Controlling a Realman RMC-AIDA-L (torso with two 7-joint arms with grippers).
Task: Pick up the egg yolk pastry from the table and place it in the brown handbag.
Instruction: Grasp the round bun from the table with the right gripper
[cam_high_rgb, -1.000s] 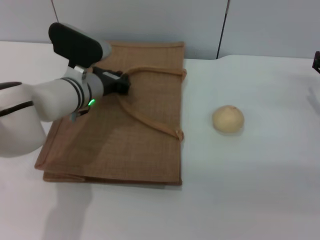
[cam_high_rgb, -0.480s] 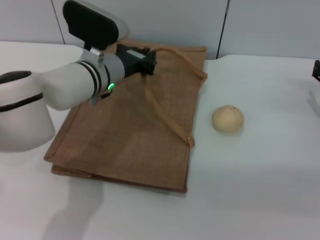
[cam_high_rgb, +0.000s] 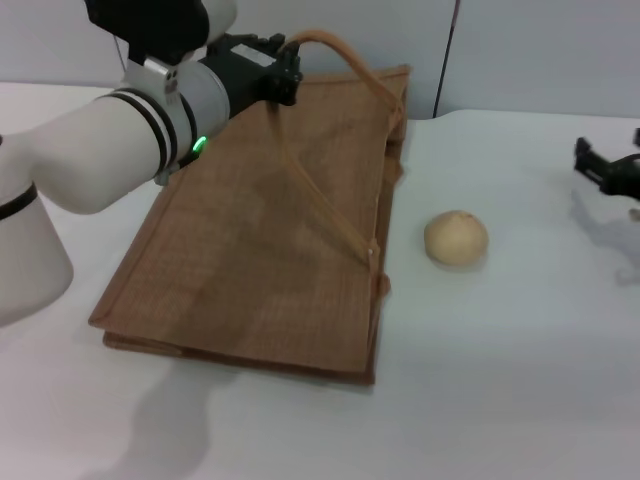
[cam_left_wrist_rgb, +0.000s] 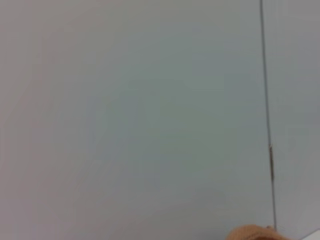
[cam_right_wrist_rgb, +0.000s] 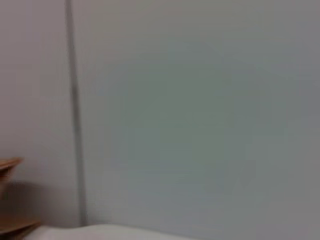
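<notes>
Nearest the robot, the white table (cam_high_rgb: 500, 400) lies bare in a wide strip along the front and across its right half. The brown handbag (cam_high_rgb: 260, 250) rests on the left half, its near edge flat on the tabletop, its long axis running away from the robot and leaning slightly right. Its far end is raised. The egg yolk pastry (cam_high_rgb: 456, 238) sits dome-up on the table just right of the bag's right edge, apart from it, with open table around it. At the right edge, the right gripper (cam_high_rgb: 606, 172) hovers with fingers spread, well apart from the pastry. Farthest back, the left gripper (cam_high_rgb: 284, 74) clamps the bag's arched strap handle (cam_high_rgb: 345, 60), holding it up.
</notes>
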